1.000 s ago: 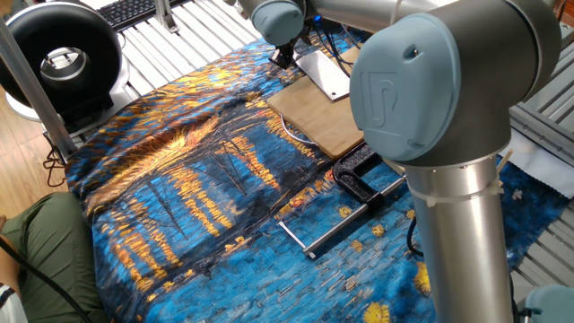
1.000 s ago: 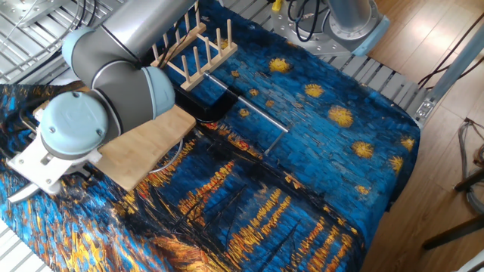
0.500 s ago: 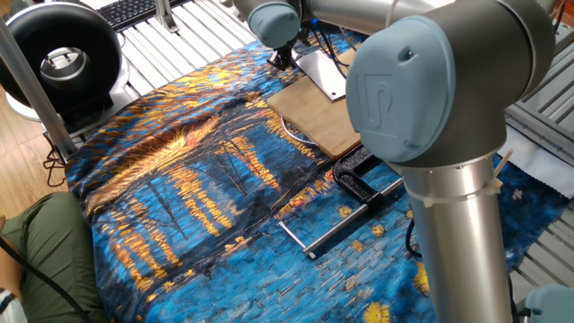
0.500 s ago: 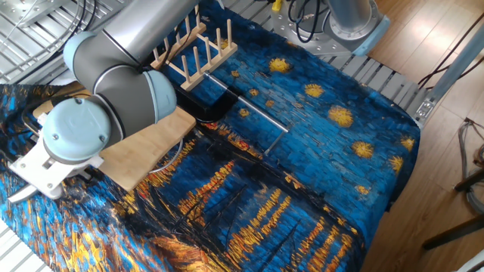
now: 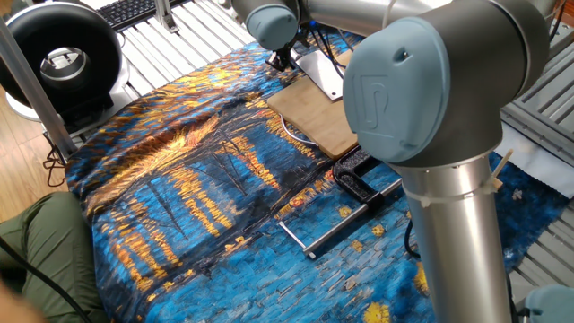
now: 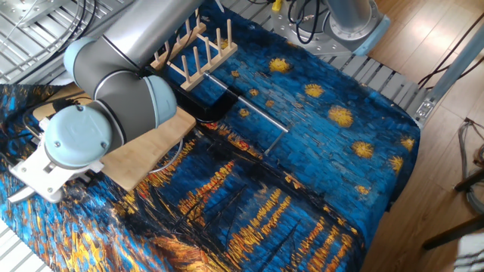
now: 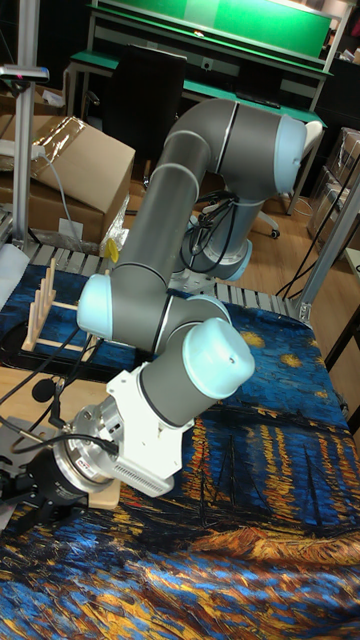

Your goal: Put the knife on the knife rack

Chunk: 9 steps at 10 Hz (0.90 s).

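Observation:
The knife (image 5: 320,72) shows its broad silver blade, with a small hole near one corner, lying flat on the far end of the bamboo cutting board (image 5: 325,126). My gripper (image 5: 283,59) is open at its handle end, which is hidden by the fingers. From the other side, the knife is hidden under the wrist. The knife rack (image 6: 198,50), light wood with upright pegs, stands at the far side of the cloth, well away from the gripper. It also appears at the left edge as the knife rack (image 7: 44,296).
A black clamp (image 5: 357,182) with a long silver rod (image 5: 345,224) lies beside the board, between board and rack. The blue-and-gold cloth (image 6: 302,174) covers the table. My arm's big elbow (image 5: 430,81) blocks much of the right side.
The wrist has moved slightly down. Nothing on the table moved.

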Each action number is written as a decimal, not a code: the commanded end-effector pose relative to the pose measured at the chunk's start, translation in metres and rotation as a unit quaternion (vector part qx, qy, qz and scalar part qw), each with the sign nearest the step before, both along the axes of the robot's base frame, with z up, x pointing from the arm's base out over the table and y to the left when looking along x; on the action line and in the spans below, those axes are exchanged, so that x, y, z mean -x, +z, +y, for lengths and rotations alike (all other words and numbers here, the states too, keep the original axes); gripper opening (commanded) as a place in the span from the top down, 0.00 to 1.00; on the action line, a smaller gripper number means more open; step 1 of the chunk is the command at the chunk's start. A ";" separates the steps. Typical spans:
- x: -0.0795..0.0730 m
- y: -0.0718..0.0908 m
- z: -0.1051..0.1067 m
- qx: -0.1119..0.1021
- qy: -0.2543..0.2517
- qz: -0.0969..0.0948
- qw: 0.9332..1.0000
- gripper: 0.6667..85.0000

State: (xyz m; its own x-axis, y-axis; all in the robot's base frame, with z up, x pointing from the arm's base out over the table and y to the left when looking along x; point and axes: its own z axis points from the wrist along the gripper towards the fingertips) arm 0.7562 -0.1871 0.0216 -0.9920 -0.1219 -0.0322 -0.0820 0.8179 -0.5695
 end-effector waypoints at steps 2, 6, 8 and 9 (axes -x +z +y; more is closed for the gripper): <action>-0.001 -0.001 -0.001 0.004 -0.010 -0.003 1.000 0.30; -0.001 0.001 -0.002 0.020 -0.023 -0.005 1.000 0.30; -0.002 0.001 -0.002 0.021 -0.027 -0.007 0.999 0.30; -0.003 0.001 -0.003 0.024 -0.030 -0.009 0.999 0.30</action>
